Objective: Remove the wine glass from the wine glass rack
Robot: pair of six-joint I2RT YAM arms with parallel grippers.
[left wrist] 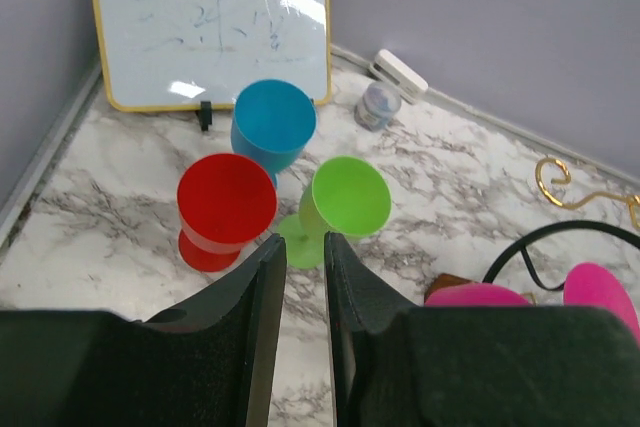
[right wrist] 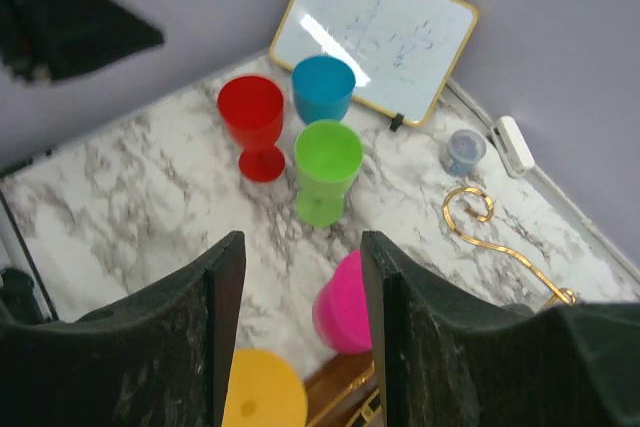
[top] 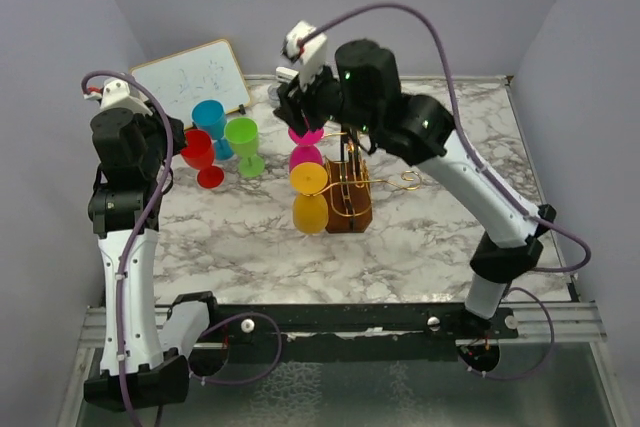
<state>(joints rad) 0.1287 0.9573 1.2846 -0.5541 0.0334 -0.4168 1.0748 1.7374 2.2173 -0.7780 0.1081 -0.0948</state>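
The wine glass rack (top: 348, 195) stands mid-table, gold wire scrolls on a brown base. A pink wine glass (top: 305, 137) and a yellow one (top: 310, 179) hang on its left side. My right gripper (top: 292, 105) is open just above the pink glass. In the right wrist view the gripper (right wrist: 300, 242) has the pink glass (right wrist: 345, 307) below it, close to the right finger (right wrist: 400, 317), not gripped. My left gripper (left wrist: 305, 242) is nearly shut and empty, raised at the left near the standing glasses.
Red (top: 200, 155), blue (top: 210, 119) and green (top: 243, 142) glasses stand upright at the back left. A whiteboard (top: 190, 77) leans on the back wall. A small jar (left wrist: 378, 105) and an eraser (left wrist: 400, 75) lie by the wall. A gold scroll arm (right wrist: 470, 209) sticks out to the right.
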